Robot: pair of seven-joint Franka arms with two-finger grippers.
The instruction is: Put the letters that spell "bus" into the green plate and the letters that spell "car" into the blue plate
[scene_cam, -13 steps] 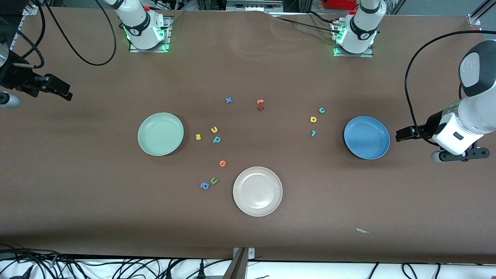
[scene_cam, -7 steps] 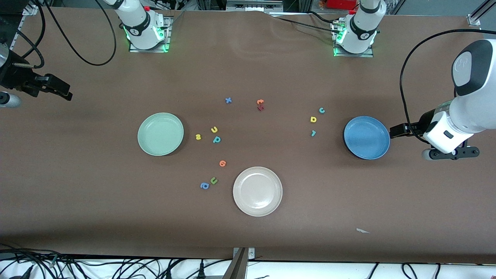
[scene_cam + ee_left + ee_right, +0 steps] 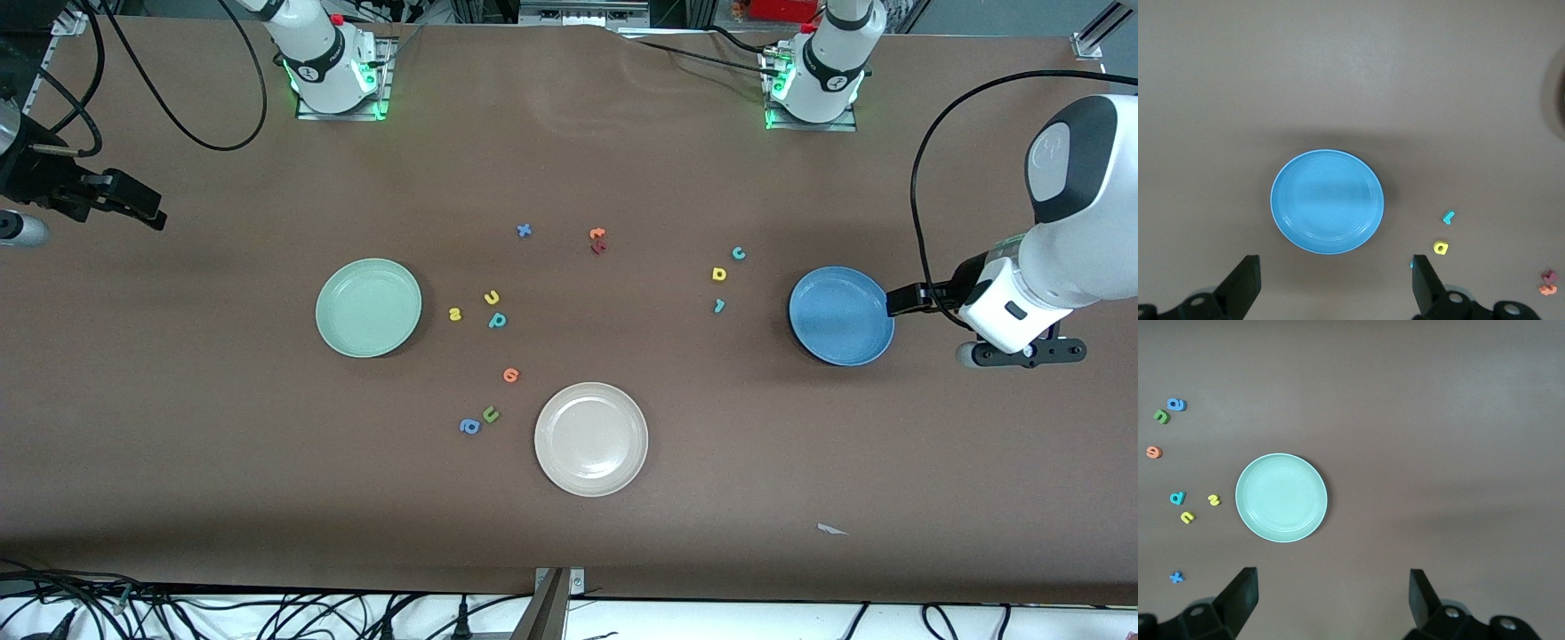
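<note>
The green plate (image 3: pixel 368 308) (image 3: pixel 1281 497) lies toward the right arm's end. Beside it sit the yellow s (image 3: pixel 455 313) (image 3: pixel 1214 499), yellow u (image 3: pixel 492 298) (image 3: pixel 1187 517) and teal b (image 3: pixel 497 320) (image 3: pixel 1177 498). The blue plate (image 3: pixel 841 316) (image 3: pixel 1327 201) lies toward the left arm's end, with the teal c (image 3: pixel 738 253), yellow a (image 3: pixel 719 274) (image 3: pixel 1441 248) and teal r (image 3: pixel 719 306) (image 3: pixel 1448 217) beside it. Both plates hold nothing. My left gripper (image 3: pixel 1019 354) (image 3: pixel 1335 280) hangs open over bare table next to the blue plate. My right gripper (image 3: pixel 20 231) (image 3: pixel 1331 600) waits open over the table's end.
A cream-white plate (image 3: pixel 591 438) sits nearer the front camera, mid-table. Around it are an orange letter (image 3: pixel 510 374), a green u (image 3: pixel 490 413) and a blue a (image 3: pixel 468 427). A blue x (image 3: pixel 524 230) and orange and dark red letters (image 3: pixel 597 241) lie farther off.
The left arm has moved in from the table's end toward the blue plate, its gripper still open. The right arm and all letters have stayed put.
</note>
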